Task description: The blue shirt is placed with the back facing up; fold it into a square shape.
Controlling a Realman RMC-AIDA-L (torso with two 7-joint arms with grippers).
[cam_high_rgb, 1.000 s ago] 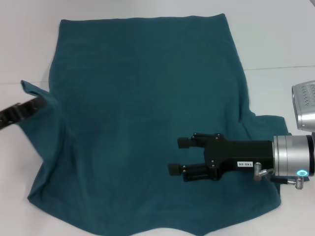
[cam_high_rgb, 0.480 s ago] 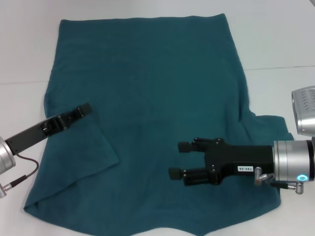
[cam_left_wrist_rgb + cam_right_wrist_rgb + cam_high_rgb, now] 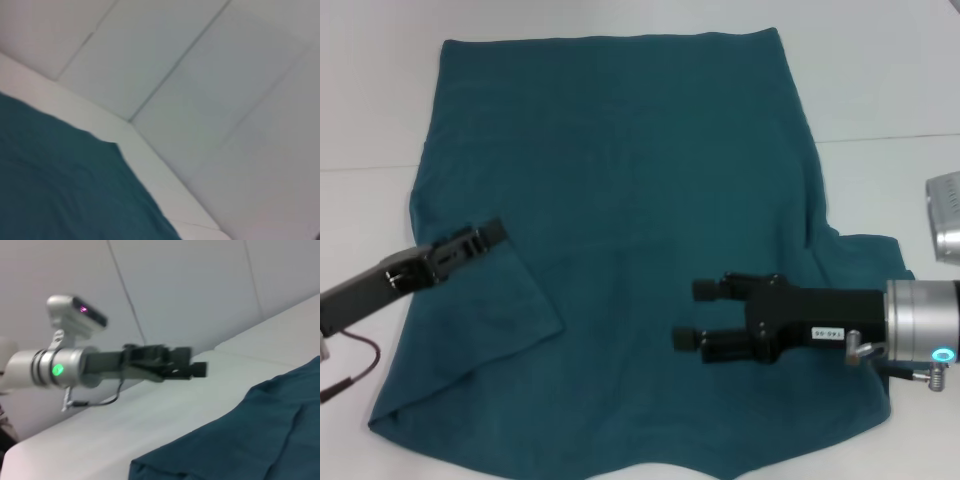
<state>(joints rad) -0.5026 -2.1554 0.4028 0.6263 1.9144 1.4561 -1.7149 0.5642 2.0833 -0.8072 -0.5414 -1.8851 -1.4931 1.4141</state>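
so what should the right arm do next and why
Probably lower the right gripper toward the right sleeve and take it to fold inward. The shirt's left sleeve already lies folded over the body, the right one sticks out flat, and this gripper hovers open above the cloth. The left gripper sits at the left fold.

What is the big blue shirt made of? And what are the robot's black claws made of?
The blue shirt looks like soft matte knit cloth, likely cotton: it creases, and its folded sleeve lies limp. The right gripper looks like hard black plastic or painted metal with dull rubbery tips, on a shiny silver metal wrist. The left gripper looks the same black, hard-edged.
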